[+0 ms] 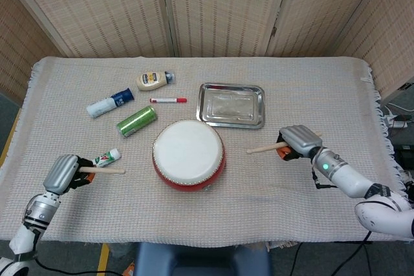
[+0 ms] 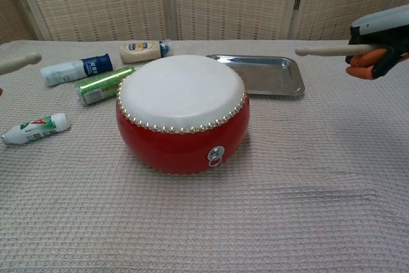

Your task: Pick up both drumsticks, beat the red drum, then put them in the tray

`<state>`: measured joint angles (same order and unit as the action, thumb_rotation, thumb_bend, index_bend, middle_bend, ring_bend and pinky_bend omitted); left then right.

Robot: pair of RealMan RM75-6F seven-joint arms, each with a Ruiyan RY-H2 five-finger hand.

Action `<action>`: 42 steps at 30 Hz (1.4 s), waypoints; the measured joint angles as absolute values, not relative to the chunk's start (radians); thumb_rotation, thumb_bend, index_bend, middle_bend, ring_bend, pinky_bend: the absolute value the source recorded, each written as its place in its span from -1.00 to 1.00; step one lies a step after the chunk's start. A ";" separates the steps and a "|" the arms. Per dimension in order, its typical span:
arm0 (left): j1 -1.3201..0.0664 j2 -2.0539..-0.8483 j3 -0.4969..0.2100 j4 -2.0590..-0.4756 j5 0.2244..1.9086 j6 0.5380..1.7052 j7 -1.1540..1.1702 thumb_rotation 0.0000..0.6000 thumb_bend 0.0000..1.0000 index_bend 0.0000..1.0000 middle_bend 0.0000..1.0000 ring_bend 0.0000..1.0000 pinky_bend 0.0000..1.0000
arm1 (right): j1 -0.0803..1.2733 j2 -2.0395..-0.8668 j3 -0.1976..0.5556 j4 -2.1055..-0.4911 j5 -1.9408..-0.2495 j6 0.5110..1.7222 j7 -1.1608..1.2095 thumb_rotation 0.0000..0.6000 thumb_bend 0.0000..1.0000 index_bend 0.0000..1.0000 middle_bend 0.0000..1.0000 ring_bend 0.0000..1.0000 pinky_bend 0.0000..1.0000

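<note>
Drumsticks first: your left hand (image 1: 63, 174) grips one drumstick (image 1: 103, 170), fingers wrapped round its butt, shaft pointing inward toward the red drum (image 1: 189, 154), tip short of the drum's side. In the chest view only that stick's rounded tip (image 2: 18, 62) shows at the left edge; the hand itself is out of that frame. Just beyond the stick lies a white tube (image 1: 105, 158), and further out from your left hand a green can (image 1: 136, 121), a white-and-blue bottle (image 1: 109, 103), a cream squeeze bottle (image 1: 154, 80) and a red marker (image 1: 168, 100).

Your right hand (image 1: 297, 141) clenches the other drumstick (image 1: 263, 149), shaft roughly level, tip aimed at the drum but apart from it. Chest view shows this hand (image 2: 381, 39) raised above the cloth, stick (image 2: 324, 50) held on the near side of the tray. The steel tray (image 1: 231, 105) sits inward and beyond your right hand, just behind the drum. Drum stands between both hands on the woven tablecloth (image 1: 272, 192).
</note>
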<state>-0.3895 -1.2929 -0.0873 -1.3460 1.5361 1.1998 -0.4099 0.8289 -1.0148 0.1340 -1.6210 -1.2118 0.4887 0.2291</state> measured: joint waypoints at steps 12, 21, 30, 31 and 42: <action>-0.539 -1.269 -0.176 -1.411 1.445 1.071 -0.060 1.00 0.40 1.00 1.00 1.00 1.00 | 1.040 -1.185 0.086 -1.559 -0.886 0.508 -0.121 1.00 1.00 1.00 1.00 1.00 1.00; -0.613 -1.272 -0.219 -1.478 1.355 0.997 0.065 1.00 0.38 1.00 1.00 1.00 1.00 | 1.146 -1.296 0.010 -1.555 -0.683 0.731 -0.433 1.00 1.00 1.00 1.00 1.00 1.00; -0.678 -1.355 -0.238 -1.468 1.241 0.968 0.237 1.00 0.38 1.00 1.00 1.00 1.00 | 1.210 -1.343 0.031 -1.624 -0.509 0.861 -0.607 1.00 1.00 1.00 1.00 1.00 1.00; -0.685 -1.367 -0.237 -1.461 1.231 0.966 0.254 1.00 0.38 1.00 1.00 1.00 1.00 | 1.211 -1.335 0.041 -1.638 -0.509 0.862 -0.601 1.00 1.00 1.00 1.00 1.00 1.00; -0.740 -1.471 -0.215 -1.390 1.135 0.948 0.408 1.00 0.38 1.00 1.00 1.00 1.00 | 1.215 -1.312 0.054 -1.653 -0.503 0.842 -0.605 1.00 1.00 1.00 1.00 1.00 1.00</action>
